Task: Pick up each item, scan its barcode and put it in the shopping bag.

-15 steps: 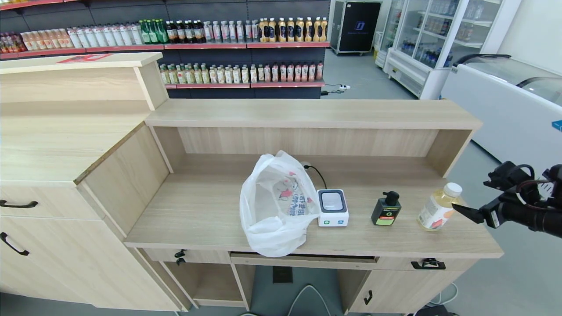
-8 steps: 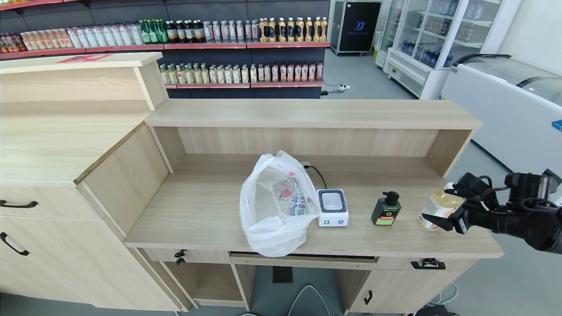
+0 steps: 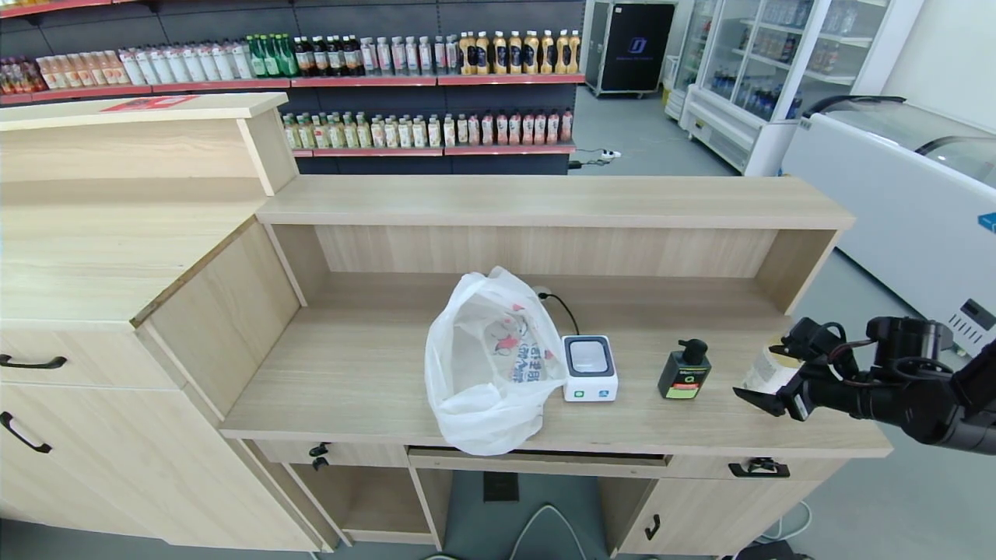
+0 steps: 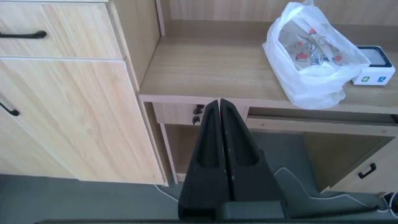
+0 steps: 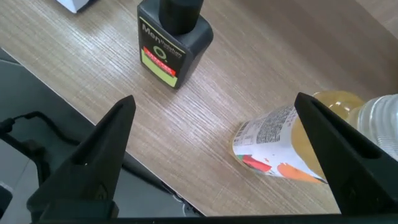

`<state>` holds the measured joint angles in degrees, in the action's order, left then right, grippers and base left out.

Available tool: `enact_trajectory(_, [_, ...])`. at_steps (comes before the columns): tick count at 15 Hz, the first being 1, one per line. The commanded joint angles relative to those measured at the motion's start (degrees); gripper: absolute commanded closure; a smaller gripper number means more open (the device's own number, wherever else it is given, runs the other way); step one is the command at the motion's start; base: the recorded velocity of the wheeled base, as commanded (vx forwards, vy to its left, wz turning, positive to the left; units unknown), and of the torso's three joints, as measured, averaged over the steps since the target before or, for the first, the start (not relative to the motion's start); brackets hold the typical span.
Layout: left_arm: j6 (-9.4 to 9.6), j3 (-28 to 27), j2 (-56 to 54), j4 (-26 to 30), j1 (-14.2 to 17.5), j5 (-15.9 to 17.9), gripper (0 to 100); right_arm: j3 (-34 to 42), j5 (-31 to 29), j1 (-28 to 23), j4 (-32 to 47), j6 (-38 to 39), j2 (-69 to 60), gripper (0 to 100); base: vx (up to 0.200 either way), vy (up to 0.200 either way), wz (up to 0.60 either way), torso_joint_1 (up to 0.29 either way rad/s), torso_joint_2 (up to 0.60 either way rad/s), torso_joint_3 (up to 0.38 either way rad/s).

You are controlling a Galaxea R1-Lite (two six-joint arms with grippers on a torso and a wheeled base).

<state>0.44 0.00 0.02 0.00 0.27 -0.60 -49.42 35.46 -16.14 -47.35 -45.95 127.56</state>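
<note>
The long pale wooden counter (image 3: 366,373) holds all the things. The biggest one is the white plastic shopping bag (image 3: 486,365). It stands open near the middle, and nothing can be seen inside it.

The right gripper (image 5: 214,106) was out past the counter's right end a second ago. It has slid in over the counter, and its two black fingers are spread wide.

The left gripper (image 4: 220,109) hangs low in front of the counter, with its fingers pressed together and nothing in them.

Just beside the bag sits the small white scanner box with a dark window (image 3: 590,367).

The clear bottle of yellow drink with a white cap (image 5: 280,146) stands at the right end. It is now just beyond one of the spread fingers, not between them. I think the gripper moves on to the black pump bottle next.

The small black pump bottle (image 3: 685,372) waits between the scanner and the drink. Nothing is scanned or bagged yet.
</note>
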Motion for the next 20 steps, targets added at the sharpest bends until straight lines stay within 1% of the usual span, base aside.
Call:
enact_trajectory(1, [0.00, 0.00, -0.02, 0.00, 0.00, -0.02, 100, -0.24, 0.05, -0.03, -0.02, -0.02, 1.55, 0, 0.000, 0.000, 0.00, 0.000, 0.00, 0.000])
enact_trajectory(3, [0.00, 0.00, -0.02, 0.00, 0.00, -0.02, 100, -1.73, 0.22, 0.14, 0.15, 0.24, 2.96, 0, 0.000, 0.000, 0.00, 0.000, 0.00, 0.000])
enact_trajectory(5, [0.00, 0.00, -0.02, 0.00, 0.00, -0.02, 100, -5.42, 1.54, 0.67, 0.33, 0.33, 5.24, 0, 0.000, 0.000, 0.00, 0.000, 0.00, 0.000])
enact_trajectory(8, [0.00, 0.00, -0.02, 0.00, 0.00, -0.11, 100, -8.94, 3.56, 2.08, 2.79, 0.33, 7.53, 0, 0.000, 0.000, 0.00, 0.000, 0.00, 0.000])
enact_trajectory(12, [0.00, 0.00, -0.02, 0.00, 0.00, -0.02, 100, -10.78, 4.00, 4.28, 3.75, 0.33, 10.25, 0, 0.000, 0.000, 0.00, 0.000, 0.00, 0.000])
enact_trajectory(14, [0.00, 0.00, -0.02, 0.00, 0.00, -0.02, 100, -13.33, 4.00, 5.59, 3.84, 0.33, 12.10, 0, 0.000, 0.000, 0.00, 0.000, 0.00, 0.000])
enact_trajectory(17, [0.00, 0.00, -0.02, 0.00, 0.00, -0.02, 100, -17.55, 4.00, 7.09, 5.95, 0.33, 14.29, 0, 0.000, 0.000, 0.00, 0.000, 0.00, 0.000])
enact_trajectory(20, [0.00, 0.00, -0.02, 0.00, 0.00, -0.02, 100, -19.22, 4.00, 7.97, 6.92, 0.33, 15.70, 0, 0.000, 0.000, 0.00, 0.000, 0.00, 0.000])
